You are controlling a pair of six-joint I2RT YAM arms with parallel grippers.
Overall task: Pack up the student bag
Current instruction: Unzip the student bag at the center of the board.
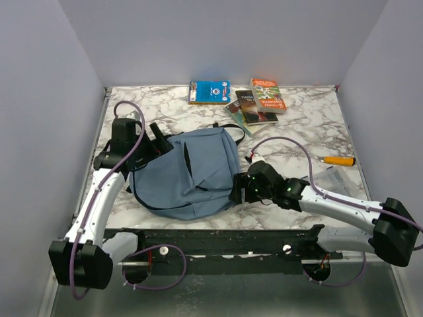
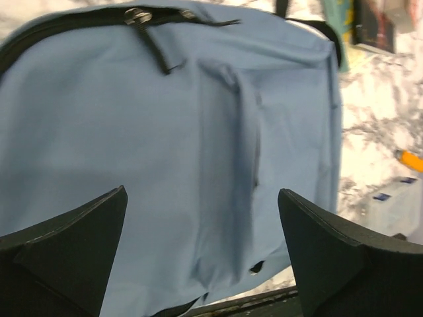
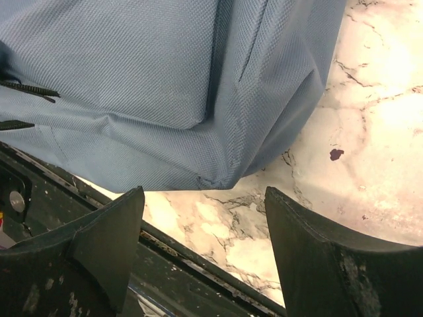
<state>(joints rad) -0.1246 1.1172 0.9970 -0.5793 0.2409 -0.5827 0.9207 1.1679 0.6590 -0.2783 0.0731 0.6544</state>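
Note:
The dusty-blue student bag (image 1: pixel 192 172) lies flat on the marble table, left of centre, with black straps at its left end. My left gripper (image 1: pixel 156 149) is open and empty at the bag's left end. In the left wrist view the bag (image 2: pixel 198 132) fills the space between my spread fingers (image 2: pixel 79 244), and a zipper pull (image 2: pixel 135 14) shows at the top. My right gripper (image 1: pixel 238 189) is open and empty at the bag's near right corner. In the right wrist view that corner (image 3: pixel 165 79) lies just ahead of my fingers (image 3: pixel 330 257), apart from them.
Books lie at the back: a blue one (image 1: pixel 209 92), an orange-green one (image 1: pixel 268 94) and a dark one (image 1: pixel 254 107). An orange pen (image 1: pixel 338 160) and a clear pouch (image 1: pixel 337 177) lie at the right. A black rail (image 3: pixel 66 205) runs along the table's near edge.

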